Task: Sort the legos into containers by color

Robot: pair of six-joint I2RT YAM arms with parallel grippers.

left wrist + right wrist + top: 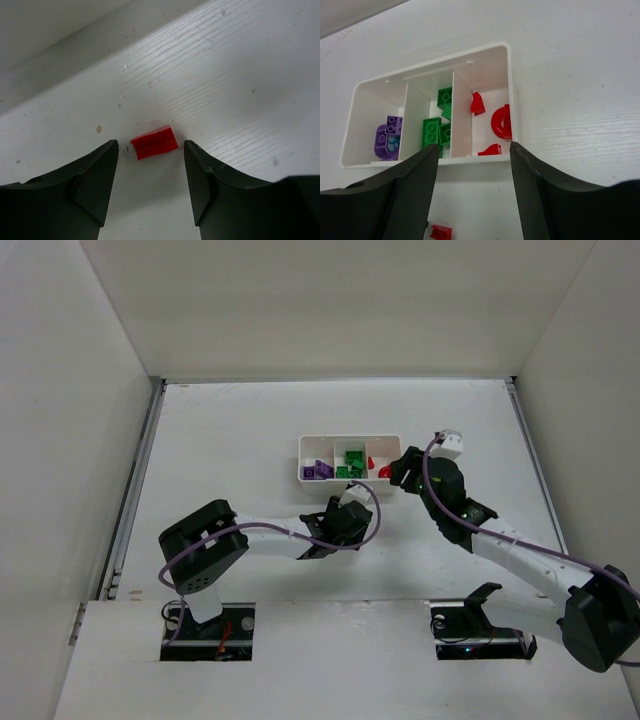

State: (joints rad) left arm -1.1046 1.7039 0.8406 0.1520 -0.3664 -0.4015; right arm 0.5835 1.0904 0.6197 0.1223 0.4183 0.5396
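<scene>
The white tray (302,454) has three compartments. In the right wrist view the tray (485,60) holds purple bricks (390,134) on the left, green bricks (431,132) in the middle and red bricks (501,121) on the right. One loose red brick (154,142) lies on the table just ahead of the tips of my left gripper (150,150), which is open and empty. The brick also shows in the right wrist view (441,232). My left gripper (345,508) is just in front of the tray. My right gripper (474,150) is open and empty at the tray's near right (402,470).
White walls enclose the table on the left, back and right. A metal rail (135,480) runs along the left edge. Bare white table (240,430) lies to the left of the tray and behind it.
</scene>
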